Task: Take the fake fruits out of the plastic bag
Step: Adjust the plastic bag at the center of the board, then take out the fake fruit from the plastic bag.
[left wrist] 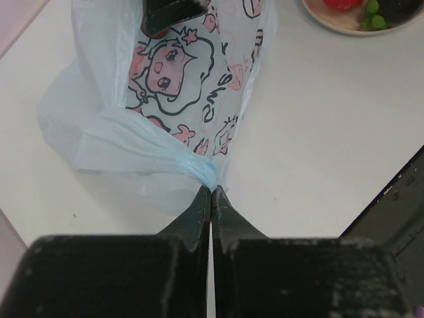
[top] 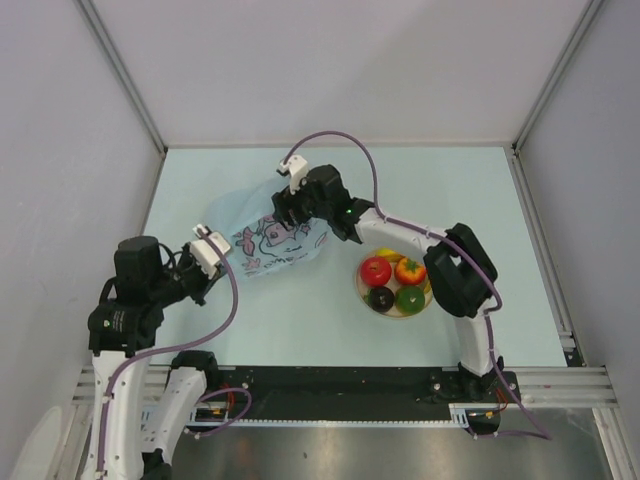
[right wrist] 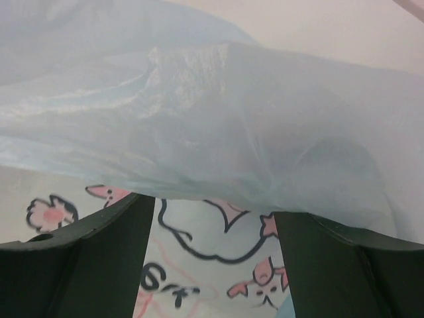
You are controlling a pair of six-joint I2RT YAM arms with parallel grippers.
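1. Left gripper (left wrist: 211,192): jaws are pressed fully together on the twisted near corner of the crinkled translucent light-blue plastic bag with pink-and-black cartoon print (left wrist: 179,86). That pinch is best held firm as the anchor; no further lift is judged necessary.
2. The bag is held up over the pale blue table (top: 300,330), left of centre, between both arms. Whether any fruit is inside can't be told; no bulge is made out thru the film.
3. Right gripper (right wrist: 212,209): jaws are spread wide, nothing is gripped. Blue film is draped just ahead of the fingers, w/ the printed panel below. If the bag is to be checked, the upper layer alone should be nipped, then raised away from the left pinch so the mouth is opened w/o the bag being dragged.
4. Round beige plate (top: 392,314), right of the bag & apart from it: glossy red plastic apple (top: 376,270), orange fruit w/ green top (top: 410,270), dark purple fruit (top: 381,298), green fruit (top: 408,299) & yellow banana (top: 388,254) are seen on it. Task is judged nearly or fully done.
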